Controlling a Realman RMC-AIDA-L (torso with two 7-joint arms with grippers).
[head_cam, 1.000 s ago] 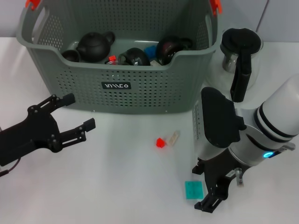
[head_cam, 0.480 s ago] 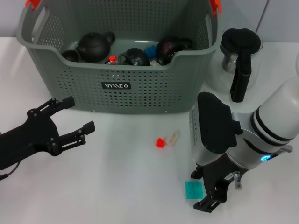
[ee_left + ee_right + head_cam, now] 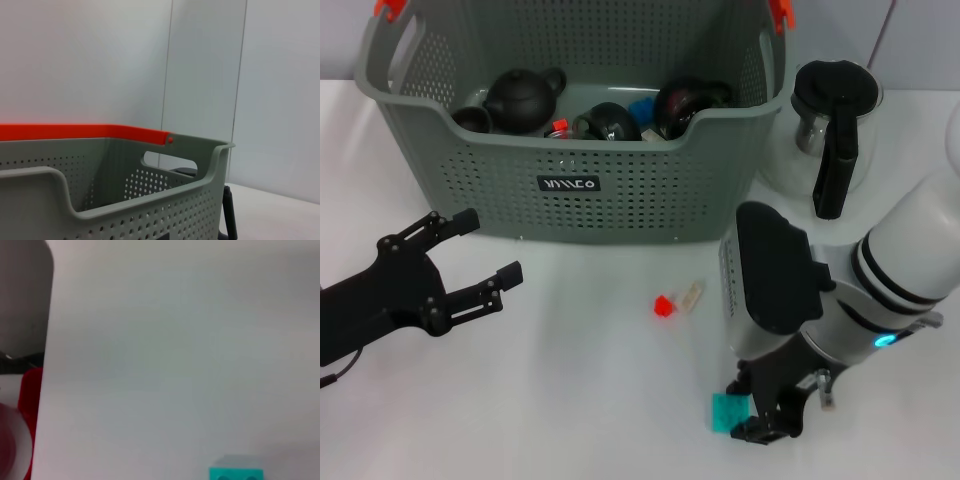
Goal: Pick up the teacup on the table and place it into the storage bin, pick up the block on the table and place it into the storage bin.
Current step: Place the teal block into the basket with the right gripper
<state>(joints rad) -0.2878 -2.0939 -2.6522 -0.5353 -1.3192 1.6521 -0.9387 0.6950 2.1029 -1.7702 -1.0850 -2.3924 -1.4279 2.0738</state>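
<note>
A teal block (image 3: pixel 726 411) lies on the white table (image 3: pixel 570 400) at the front right. My right gripper (image 3: pixel 752 410) hangs low over the block's right edge, closing, with one dark finger on either side of that edge. The right wrist view catches the block (image 3: pixel 235 474) at its border. A small red block (image 3: pixel 663 305) and a beige piece (image 3: pixel 691 295) lie mid-table. The grey-green storage bin (image 3: pixel 570 185) stands at the back and holds several dark teapots and cups (image 3: pixel 525 98). No teacup shows on the table. My left gripper (image 3: pixel 470 250) hovers open at the left.
A glass jug with a black handle (image 3: pixel 832 130) stands right of the bin, close behind my right arm. The left wrist view shows the bin's rim (image 3: pixel 125 200) and an orange handle clip (image 3: pixel 85 131) before a pale wall.
My right gripper has moved slightly left, from beside the teal block to over its right edge. The left arm has barely shifted.
</note>
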